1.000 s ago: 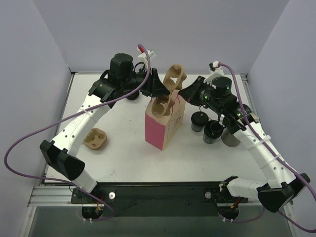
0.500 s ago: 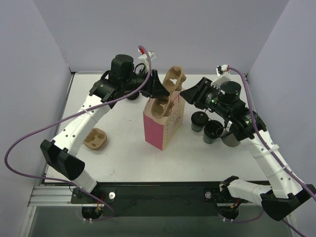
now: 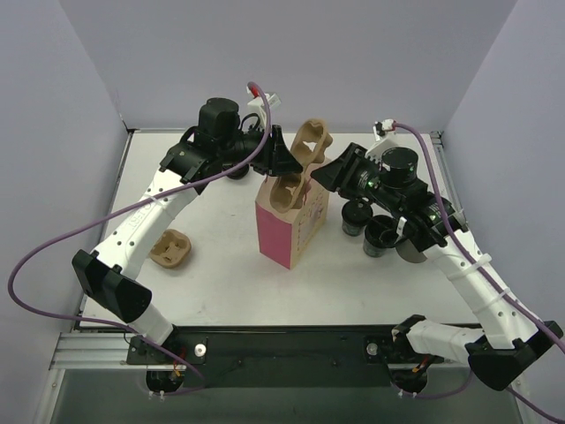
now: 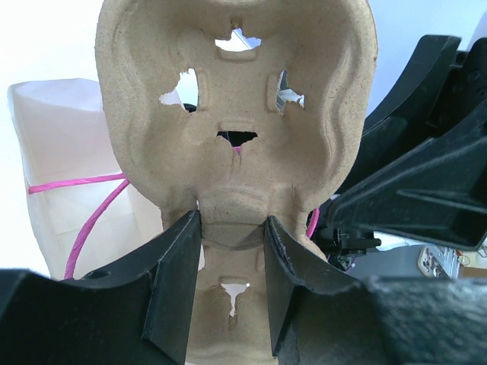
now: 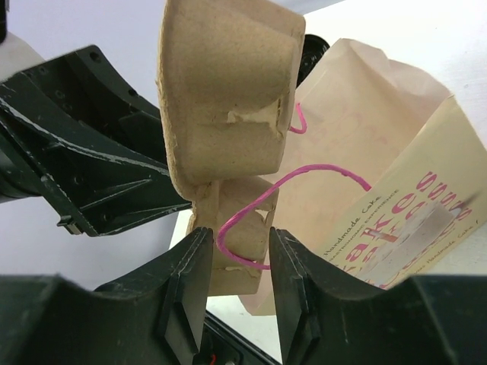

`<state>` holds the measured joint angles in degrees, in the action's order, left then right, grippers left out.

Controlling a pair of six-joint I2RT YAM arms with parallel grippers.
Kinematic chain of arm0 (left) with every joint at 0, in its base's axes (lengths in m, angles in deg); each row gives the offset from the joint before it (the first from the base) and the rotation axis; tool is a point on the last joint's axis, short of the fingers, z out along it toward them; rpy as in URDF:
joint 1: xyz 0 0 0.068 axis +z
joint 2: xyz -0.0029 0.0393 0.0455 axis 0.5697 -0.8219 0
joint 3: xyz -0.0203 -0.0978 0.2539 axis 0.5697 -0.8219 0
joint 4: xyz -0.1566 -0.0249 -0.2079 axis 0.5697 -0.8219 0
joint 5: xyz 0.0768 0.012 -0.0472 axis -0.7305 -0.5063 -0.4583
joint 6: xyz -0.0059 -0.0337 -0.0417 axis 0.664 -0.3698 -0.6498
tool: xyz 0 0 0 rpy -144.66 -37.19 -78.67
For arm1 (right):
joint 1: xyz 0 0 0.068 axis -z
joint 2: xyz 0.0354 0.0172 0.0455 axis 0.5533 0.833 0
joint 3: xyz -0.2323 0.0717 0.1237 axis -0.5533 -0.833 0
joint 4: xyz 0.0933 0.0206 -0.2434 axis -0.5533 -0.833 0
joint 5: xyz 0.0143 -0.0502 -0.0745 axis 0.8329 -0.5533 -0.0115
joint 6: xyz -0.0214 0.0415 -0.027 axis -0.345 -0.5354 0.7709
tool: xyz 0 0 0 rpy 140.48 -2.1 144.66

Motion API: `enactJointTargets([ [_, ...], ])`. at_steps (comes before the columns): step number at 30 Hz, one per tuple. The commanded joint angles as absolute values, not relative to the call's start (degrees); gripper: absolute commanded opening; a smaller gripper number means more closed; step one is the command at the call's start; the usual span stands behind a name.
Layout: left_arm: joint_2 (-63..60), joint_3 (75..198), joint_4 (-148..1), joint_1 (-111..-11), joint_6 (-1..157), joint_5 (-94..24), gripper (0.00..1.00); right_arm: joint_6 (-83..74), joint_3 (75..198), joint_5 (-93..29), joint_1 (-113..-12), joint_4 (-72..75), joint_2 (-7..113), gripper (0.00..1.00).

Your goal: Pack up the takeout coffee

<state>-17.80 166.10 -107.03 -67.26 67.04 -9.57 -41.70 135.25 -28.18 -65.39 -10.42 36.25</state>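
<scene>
Black takeout coffee cups (image 3: 355,221) partly hidden under right arm (image 3: 459,261).

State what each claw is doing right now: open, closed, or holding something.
The left claw is closed on the cardboard cup carrier.
The right claw is open, gripping nothing.

This is a robotics lab test cell. A white left arm (image 3: 146,208) and right arm (image 3: 472,269) are bolted to a black base plate (image 3: 291,344) at the edge of a white table (image 3: 221,283). Plain lavender panels (image 3: 53,106) box it in, purple cables (image 3: 42,245) loop loose, and an aluminium rail (image 3: 93,349) runs in front.
</scene>
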Motion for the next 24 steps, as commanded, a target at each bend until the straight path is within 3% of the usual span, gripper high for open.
enactJointTargets([
  [1,-18.3,167.38,-106.92,-67.6,68.49,-9.62,0.23,-42.12,136.08,-29.36,-66.9,-8.06,37.7,0.37],
  [10,-18.56,167.55,-107.28,-67.69,68.93,-9.71,0.23,-41.77,137.65,-30.68,-67.17,-7.98,39.2,0.38],
  [13,-18.65,167.73,-107.28,-67.78,68.93,-9.71,0.23,-41.69,137.57,-31.29,-67.26,-7.98,39.55,0.31],
  [16,-18.65,167.73,-107.28,-67.86,69.11,-9.97,0.23,-41.34,137.66,-31.39,-67.17,-7.89,39.81,0.17],
  [17,-18.74,167.73,-107.45,-67.86,69.11,-10.23,0.23,-41.33,137.83,-31.39,-67.26,-7.89,39.73,0.06],
  [18,-18.82,167.73,-107.63,-67.86,69.2,-10.41,0.23,-41.25,137.74,-31.3,-67.26,-7.97,39.55,0.01],
  [24,-20.14,169.49,-110.26,-68.13,70.42,-12.25,0.22,-39.75,136.78,-30.24,-67.26,-8.06,38.06,0.0],
])
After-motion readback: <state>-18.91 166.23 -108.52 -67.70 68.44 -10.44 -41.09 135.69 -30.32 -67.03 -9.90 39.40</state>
